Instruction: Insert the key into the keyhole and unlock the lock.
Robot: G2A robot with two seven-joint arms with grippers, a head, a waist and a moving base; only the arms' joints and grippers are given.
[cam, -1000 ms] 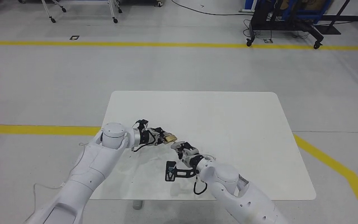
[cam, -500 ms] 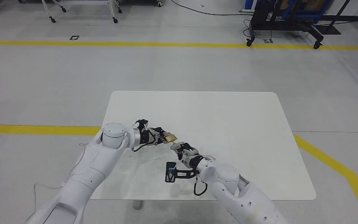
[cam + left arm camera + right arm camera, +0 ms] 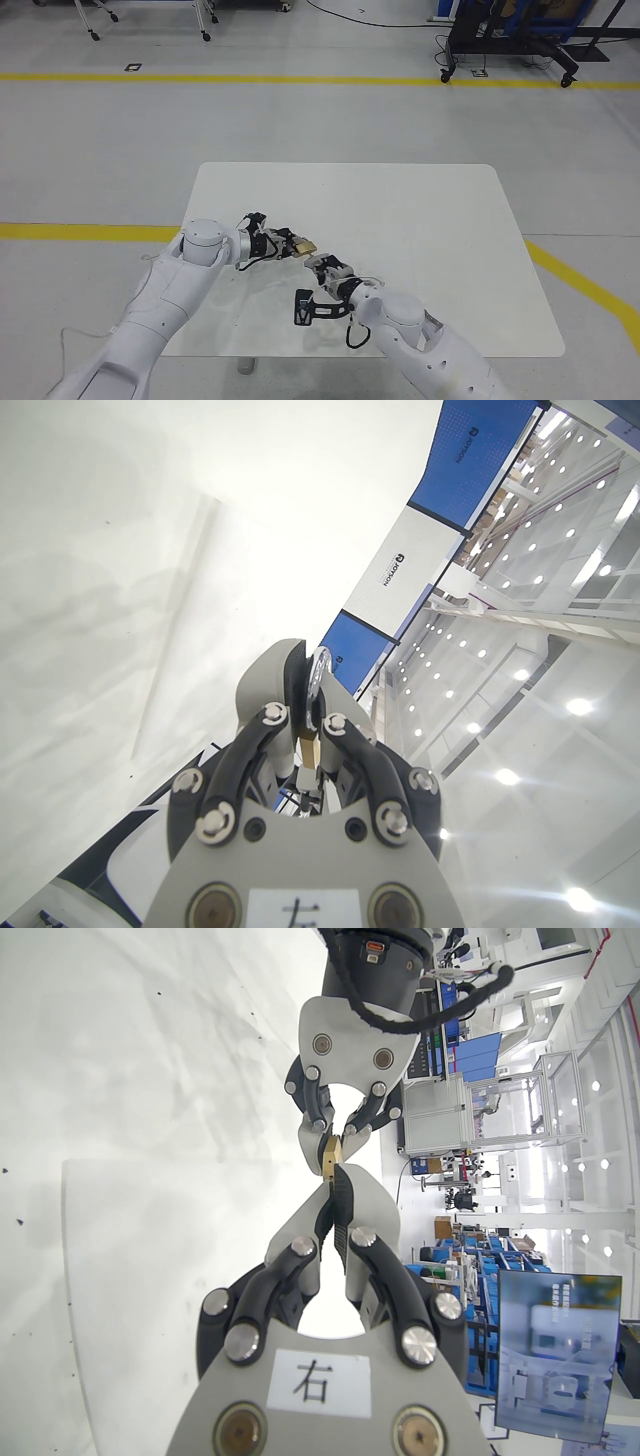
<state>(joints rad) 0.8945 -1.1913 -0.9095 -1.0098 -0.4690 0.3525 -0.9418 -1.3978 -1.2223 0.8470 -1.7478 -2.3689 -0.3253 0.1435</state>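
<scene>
A small brass lock [image 3: 304, 245] hangs above the white table [image 3: 430, 200], near its front left. My left gripper [image 3: 290, 243] is shut on it. In the left wrist view the lock [image 3: 310, 750] sits between that gripper's fingers [image 3: 280, 745]. Its silver shackle [image 3: 318, 672] stands just beyond the brass body. My right gripper [image 3: 316, 263] is shut on the key. In the right wrist view its black pads [image 3: 340, 1208] are pressed together and hide the key. Their tips meet the lock [image 3: 331, 1160], which the left gripper [image 3: 332, 1145] holds.
The table is bare around the two grippers, with free room to the right and toward the back. Yellow floor lines [image 3: 300, 78] and wheeled racks [image 3: 510, 45] lie well beyond the table.
The right arm's wrist has hardly moved. Both grippers stay together at the lock.
</scene>
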